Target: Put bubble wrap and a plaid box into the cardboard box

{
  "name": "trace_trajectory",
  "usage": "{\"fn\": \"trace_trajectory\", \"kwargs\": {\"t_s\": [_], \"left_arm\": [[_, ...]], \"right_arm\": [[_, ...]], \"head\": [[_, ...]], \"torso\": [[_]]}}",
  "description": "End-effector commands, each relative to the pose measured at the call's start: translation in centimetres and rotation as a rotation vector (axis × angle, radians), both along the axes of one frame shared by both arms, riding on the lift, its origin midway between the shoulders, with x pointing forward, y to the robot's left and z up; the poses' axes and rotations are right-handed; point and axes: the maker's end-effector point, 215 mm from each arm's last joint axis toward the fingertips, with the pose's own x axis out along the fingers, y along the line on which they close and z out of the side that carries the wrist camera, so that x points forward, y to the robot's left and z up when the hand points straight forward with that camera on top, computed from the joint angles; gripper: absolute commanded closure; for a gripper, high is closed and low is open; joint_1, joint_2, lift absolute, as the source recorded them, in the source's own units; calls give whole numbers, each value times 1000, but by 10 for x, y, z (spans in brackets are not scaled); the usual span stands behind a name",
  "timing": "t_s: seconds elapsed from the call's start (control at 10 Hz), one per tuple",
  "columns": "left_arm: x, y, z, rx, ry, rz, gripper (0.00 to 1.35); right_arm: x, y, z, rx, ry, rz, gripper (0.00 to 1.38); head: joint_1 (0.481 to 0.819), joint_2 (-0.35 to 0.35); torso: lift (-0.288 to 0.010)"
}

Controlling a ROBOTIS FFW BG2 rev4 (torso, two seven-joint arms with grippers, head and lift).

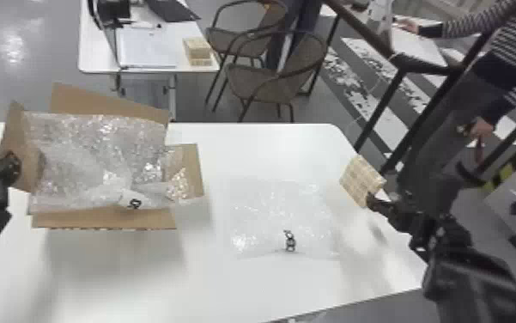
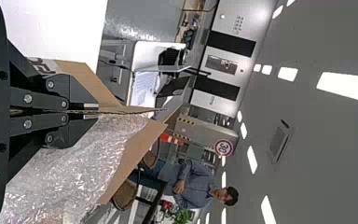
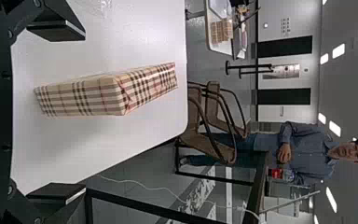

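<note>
Brown woven chairs (image 1: 265,83) stand on the grey floor behind a white table (image 1: 192,283). At its right side, the right gripper (image 1: 372,202) has its fingers spread, with the plaid box (image 1: 360,178), wrapped in beige with dark and red lines, at the table's right edge before them, while the left gripper (image 1: 11,165) pinches the left flap (image 1: 22,146) of an open brown cardboard box (image 1: 102,219). Clear, crinkled bubble wrap (image 1: 98,150) fills that box's opening, and another clear sheet (image 1: 278,210) lies flat between the two boxes.
</note>
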Motion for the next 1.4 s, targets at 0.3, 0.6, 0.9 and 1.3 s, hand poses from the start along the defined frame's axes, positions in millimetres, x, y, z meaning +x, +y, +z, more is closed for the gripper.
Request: {"fn": "trace_trajectory", "kwargs": {"t_s": [0.3, 0.6, 0.9, 1.3], "left_arm": [[0, 0, 1, -6, -6, 1, 1217], [0, 0, -2, -7, -2, -4, 1217], [0, 0, -4, -12, -1, -7, 1217], [-3, 7, -5, -10, -7, -6, 1217]], "right_arm": [[20, 13, -5, 5, 16, 50, 148], [29, 6, 4, -20, 4, 49, 148], [35, 8, 5, -30, -3, 54, 150], [32, 5, -6, -40, 26, 57, 308]], "head": [[695, -262], [695, -260], [695, -262], [695, -260]], "torso": [[-103], [-103], [-103], [-103]]}}
